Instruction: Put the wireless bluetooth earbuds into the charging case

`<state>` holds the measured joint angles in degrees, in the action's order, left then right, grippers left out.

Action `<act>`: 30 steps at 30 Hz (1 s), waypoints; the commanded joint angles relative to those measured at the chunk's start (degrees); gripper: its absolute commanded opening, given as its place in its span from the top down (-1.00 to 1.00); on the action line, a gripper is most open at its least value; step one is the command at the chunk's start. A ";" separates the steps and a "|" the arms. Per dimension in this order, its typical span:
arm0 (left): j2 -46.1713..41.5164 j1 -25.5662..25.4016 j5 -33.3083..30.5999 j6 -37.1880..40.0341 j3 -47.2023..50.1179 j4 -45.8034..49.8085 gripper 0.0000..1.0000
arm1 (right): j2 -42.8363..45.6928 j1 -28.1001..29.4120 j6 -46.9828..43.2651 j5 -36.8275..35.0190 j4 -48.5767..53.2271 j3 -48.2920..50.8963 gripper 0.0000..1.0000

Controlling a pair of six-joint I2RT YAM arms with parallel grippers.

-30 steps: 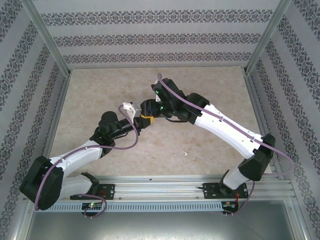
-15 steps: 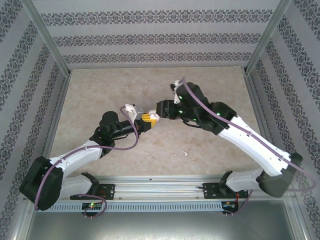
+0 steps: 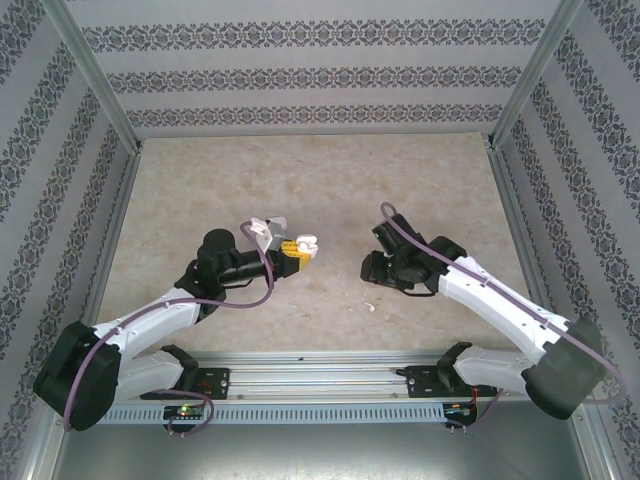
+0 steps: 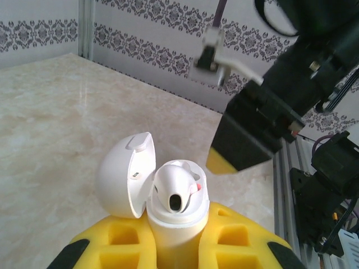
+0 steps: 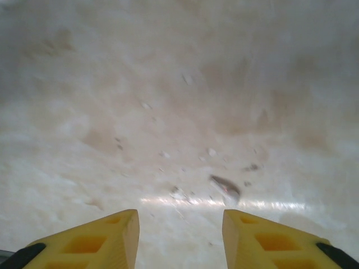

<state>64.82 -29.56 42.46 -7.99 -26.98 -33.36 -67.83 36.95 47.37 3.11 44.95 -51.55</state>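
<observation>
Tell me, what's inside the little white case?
One white earbud sits in the open case, its lid flipped back. The bud covers the space behind it, and the left tool's yellow fingers hide the case's lower half.

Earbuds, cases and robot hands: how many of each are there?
Charging case: 1, open, gripped by the left hand
Earbuds: 2, seated earbud in the case, loose earbud on the table
Robot hands: 2, left hand and right hand
Total: 5
</observation>
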 commanded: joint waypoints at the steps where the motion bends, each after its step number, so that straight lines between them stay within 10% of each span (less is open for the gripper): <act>1: -1.11 -0.25 0.33 -1.61 1.89 -0.98 1.00 | -1.77 -0.11 2.02 4.15 -1.80 3.21 0.19; 30: -3.05 -0.27 -0.68 -1.00 4.18 0.88 1.00 | -27.52 8.00 -4.94 -10.90 3.74 -2.94 0.58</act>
<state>63.86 -29.56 41.95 -10.68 -22.76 -33.89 -94.17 45.47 46.46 -2.44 45.69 -52.69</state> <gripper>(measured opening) 0.138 0.213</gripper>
